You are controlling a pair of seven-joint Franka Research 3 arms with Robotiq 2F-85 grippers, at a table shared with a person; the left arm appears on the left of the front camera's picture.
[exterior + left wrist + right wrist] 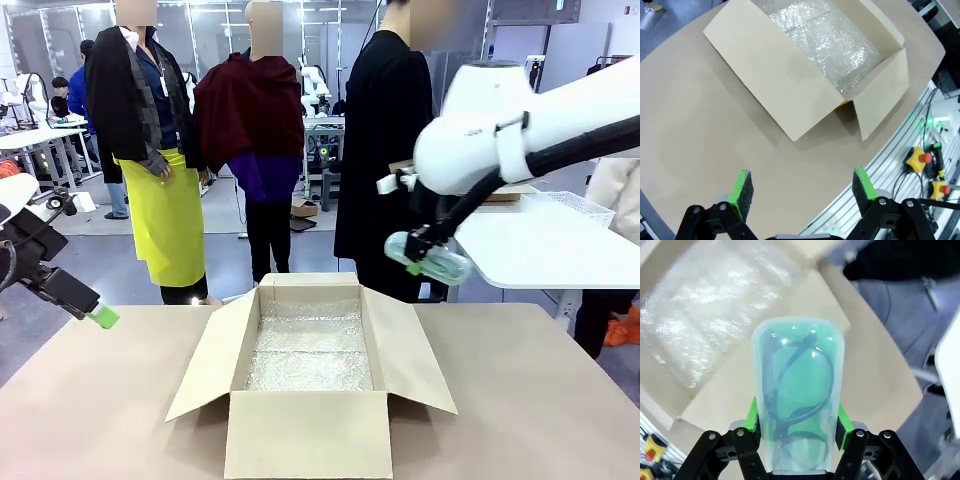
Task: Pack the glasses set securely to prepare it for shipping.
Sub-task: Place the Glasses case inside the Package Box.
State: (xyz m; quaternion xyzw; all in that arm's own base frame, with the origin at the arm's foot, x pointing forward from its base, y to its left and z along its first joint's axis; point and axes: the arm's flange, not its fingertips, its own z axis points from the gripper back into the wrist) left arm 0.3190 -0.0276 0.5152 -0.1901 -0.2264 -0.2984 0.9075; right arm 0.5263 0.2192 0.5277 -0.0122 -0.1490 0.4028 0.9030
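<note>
Right gripper [428, 252], clamped on the mint green glasses case [797, 385], holds it in the air above the open cardboard box's [310, 432] right flap; next, probably lowering it onto the box's bubble wrap [310, 350]; left gripper [802, 192] hangs open.

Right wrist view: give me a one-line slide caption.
Right gripper shut on the mint green glasses case, dark frames inside, with the open bubble-wrap-lined cardboard box beyond.
</note>
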